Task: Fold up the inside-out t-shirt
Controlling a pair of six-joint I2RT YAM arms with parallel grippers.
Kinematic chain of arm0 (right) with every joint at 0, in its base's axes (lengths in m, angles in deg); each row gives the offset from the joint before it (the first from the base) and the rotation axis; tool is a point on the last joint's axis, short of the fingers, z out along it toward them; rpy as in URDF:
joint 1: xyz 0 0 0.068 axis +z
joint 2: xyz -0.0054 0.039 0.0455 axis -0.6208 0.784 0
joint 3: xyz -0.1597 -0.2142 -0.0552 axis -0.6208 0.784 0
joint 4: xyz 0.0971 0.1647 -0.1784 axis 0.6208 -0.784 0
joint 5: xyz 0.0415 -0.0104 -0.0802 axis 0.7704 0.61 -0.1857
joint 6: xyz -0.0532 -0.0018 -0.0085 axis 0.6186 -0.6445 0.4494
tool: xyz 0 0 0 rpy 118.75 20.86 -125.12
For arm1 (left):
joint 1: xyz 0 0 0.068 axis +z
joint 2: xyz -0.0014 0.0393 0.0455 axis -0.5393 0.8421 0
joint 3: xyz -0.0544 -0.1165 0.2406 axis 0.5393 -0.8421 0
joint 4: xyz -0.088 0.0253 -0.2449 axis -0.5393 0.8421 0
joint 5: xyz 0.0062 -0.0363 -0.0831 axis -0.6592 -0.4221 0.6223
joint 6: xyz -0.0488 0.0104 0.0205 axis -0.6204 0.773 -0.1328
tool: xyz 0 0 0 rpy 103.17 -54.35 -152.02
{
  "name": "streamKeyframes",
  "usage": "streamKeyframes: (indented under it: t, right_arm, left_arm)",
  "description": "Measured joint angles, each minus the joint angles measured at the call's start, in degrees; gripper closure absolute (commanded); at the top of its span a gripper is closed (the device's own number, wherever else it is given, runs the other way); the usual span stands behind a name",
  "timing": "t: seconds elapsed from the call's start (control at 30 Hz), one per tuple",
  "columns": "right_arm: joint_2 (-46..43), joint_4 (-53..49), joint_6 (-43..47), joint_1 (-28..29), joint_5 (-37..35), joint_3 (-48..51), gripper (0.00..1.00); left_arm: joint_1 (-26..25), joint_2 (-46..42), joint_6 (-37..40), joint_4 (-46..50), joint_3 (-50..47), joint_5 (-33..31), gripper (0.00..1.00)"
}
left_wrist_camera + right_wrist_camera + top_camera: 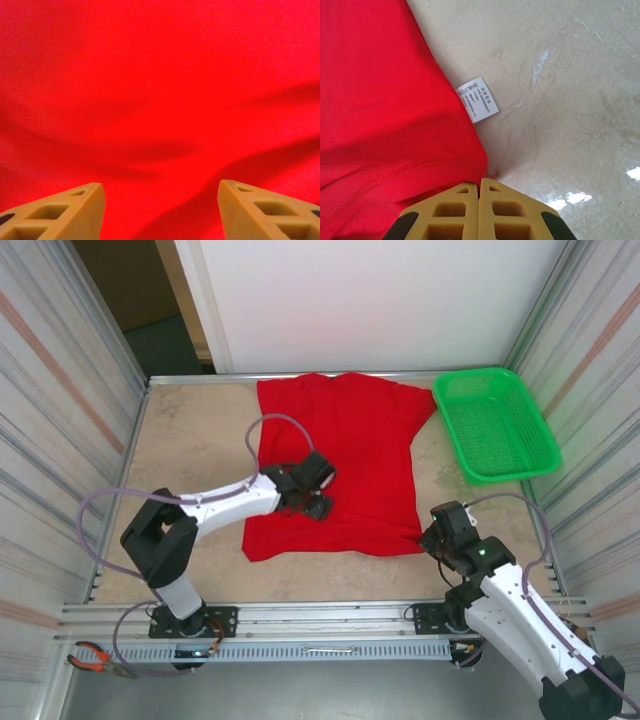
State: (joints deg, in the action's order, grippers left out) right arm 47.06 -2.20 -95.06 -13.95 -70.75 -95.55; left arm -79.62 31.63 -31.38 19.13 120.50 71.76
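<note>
The inside-out t-shirt lies spread flat on the table, plain bright red, collar toward the far wall. My left gripper hovers low over its near-middle part, open, and wrinkled red cloth lies below the spread fingers. My right gripper is at the shirt's near right corner. In the right wrist view it is shut, with the stitched hem corner running in at its fingertips. A white care label sticks out from the side seam just beyond.
A green plastic mesh basket stands at the far right of the table. Corrugated walls close in both sides. Bare beige tabletop lies left of the shirt. Red-handled pliers lie on the near rail at the left.
</note>
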Motion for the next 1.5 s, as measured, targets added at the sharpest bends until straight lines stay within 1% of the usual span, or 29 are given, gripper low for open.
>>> streamKeyframes:
  t: [0.07, 0.13, 0.2, 0.33, 0.4, 0.47, 0.57, 0.67, 0.83, 0.97, 1.1, 1.27, 1.43, 1.5]
  right_arm:
    - [-0.7, -0.8, 0.0, 0.1, 0.0, 0.0, 1.00]
    - [-1.4, -1.4, 0.0, 0.1, 0.0, 0.0, 1.00]
    - [-1.6, -1.7, 0.0, 0.1, 0.0, 0.2, 1.00]
    - [-1.6, -2.3, 0.1, 0.1, 0.2, 0.5, 1.00]
    - [-1.4, -2.2, 0.3, 0.1, 0.3, 0.5, 1.00]
    - [-0.8, -2.2, 0.9, 0.1, 0.5, 0.5, 1.00]
    - [0.8, -1.9, 2.0, 0.1, 0.8, 0.5, 1.00]
    - [2.1, -1.3, 3.1, 0.1, 1.5, 0.5, 1.00]
    - [2.5, -0.9, 3.7, 0.4, 2.0, 0.6, 1.00]
    - [2.3, -0.9, 3.9, 0.4, 2.2, 0.7, 1.00]
    - [1.7, -1.0, 4.3, 0.4, 2.2, 0.7, 1.00]
    - [0.8, -1.6, 4.3, 0.4, 2.2, 0.7, 1.00]
    - [0.3, -2.6, 4.3, 0.4, 2.2, 0.7, 1.00]
    - [-0.2, -3.0, 4.3, 0.4, 2.2, 0.6, 1.00]
  left_arm:
    - [4.3, 2.2, 0.0, 0.7, 6.2, -0.6, 0.35]
    - [9.0, 6.1, -0.3, 1.5, 15.5, -1.1, 0.35]
    - [13.4, 11.2, -1.0, 2.2, 25.6, -1.5, 0.35]
    - [20.3, 22.6, -2.0, 5.7, 43.8, -1.7, 0.38]
    - [23.0, 29.5, -2.1, 8.0, 52.9, -1.8, 0.39]
    - [24.5, 35.5, -2.1, 10.4, 59.8, -1.9, 0.40]
    - [25.6, 43.1, -1.7, 13.7, 67.5, -1.7, 0.40]
    - [25.5, 47.3, -1.1, 15.2, 69.7, -1.1, 0.39]
    - [25.1, 49.4, -0.6, 15.2, 69.8, 0.4, 0.39]
    - [25.0, 49.4, -0.5, 14.4, 69.9, 0.9, 0.43]
    - [25.0, 50.3, -0.5, 13.1, 70.3, 0.9, 0.44]
    - [25.0, 53.2, -0.5, 12.6, 72.8, 0.9, 0.48]
    - [25.2, 56.2, -0.5, 12.2, 75.3, 1.2, 0.49]
    - [25.2, 56.7, -0.6, 12.2, 75.4, 1.4, 0.52]
